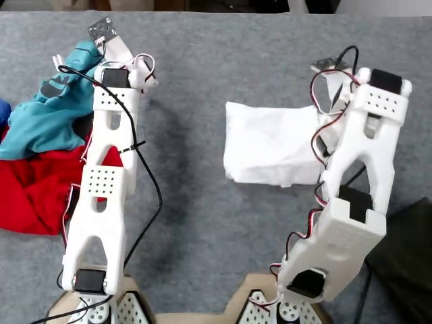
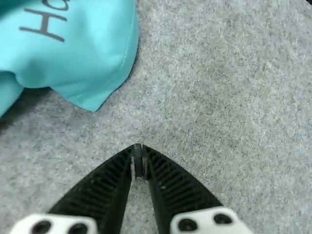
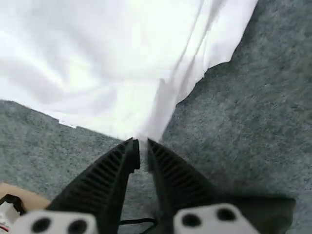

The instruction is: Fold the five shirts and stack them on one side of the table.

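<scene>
A white shirt (image 1: 270, 145), folded into a rough rectangle, lies right of the table's middle. My right gripper (image 3: 143, 148) is at its right edge, open just a crack. A teal shirt (image 1: 54, 115) with dark print lies crumpled at the left, on top of a red shirt (image 1: 34, 189). My left gripper (image 2: 138, 161) is shut on nothing, just above the bare grey mat, with the teal shirt's hem (image 2: 97, 83) a short way off. The left arm (image 1: 108, 169) stretches over the red and teal pile.
A dark cloth (image 1: 405, 250) lies at the right edge beside the right arm (image 1: 358, 189). A bit of blue fabric (image 1: 3, 111) shows at the far left edge. The grey mat (image 1: 196, 223) is bare between the left arm and the white shirt.
</scene>
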{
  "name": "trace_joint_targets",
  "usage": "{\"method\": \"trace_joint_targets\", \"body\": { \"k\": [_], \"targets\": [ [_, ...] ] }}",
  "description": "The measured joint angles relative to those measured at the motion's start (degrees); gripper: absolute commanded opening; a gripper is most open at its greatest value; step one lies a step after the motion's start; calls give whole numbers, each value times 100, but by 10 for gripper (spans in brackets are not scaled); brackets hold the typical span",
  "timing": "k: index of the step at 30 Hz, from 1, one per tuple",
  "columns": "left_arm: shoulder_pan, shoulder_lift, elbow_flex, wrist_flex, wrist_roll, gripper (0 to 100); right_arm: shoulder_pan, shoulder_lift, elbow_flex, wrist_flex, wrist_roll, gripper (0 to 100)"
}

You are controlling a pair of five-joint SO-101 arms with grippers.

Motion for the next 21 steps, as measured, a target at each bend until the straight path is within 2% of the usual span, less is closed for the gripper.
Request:
{"method": "trace_joint_targets", "body": {
  "k": [2,6,8,11,18,21],
  "targets": [
    [0,0,0,0,0,20,0,-9,9,-44,88,260],
    [0,0,0,0,0,20,26,-360,9,-70,211,228],
    [0,0,0,0,0,20,26,-554,9,-114,211,169],
    [0,0,0,0,0,20,-149,-800,9,-290,-62,11],
    [0,0,0,0,0,20,-1380,-334,-563,-703,-721,23],
    [0,0,0,0,0,20,-1486,422,-923,-712,-835,24]
  ]
}}
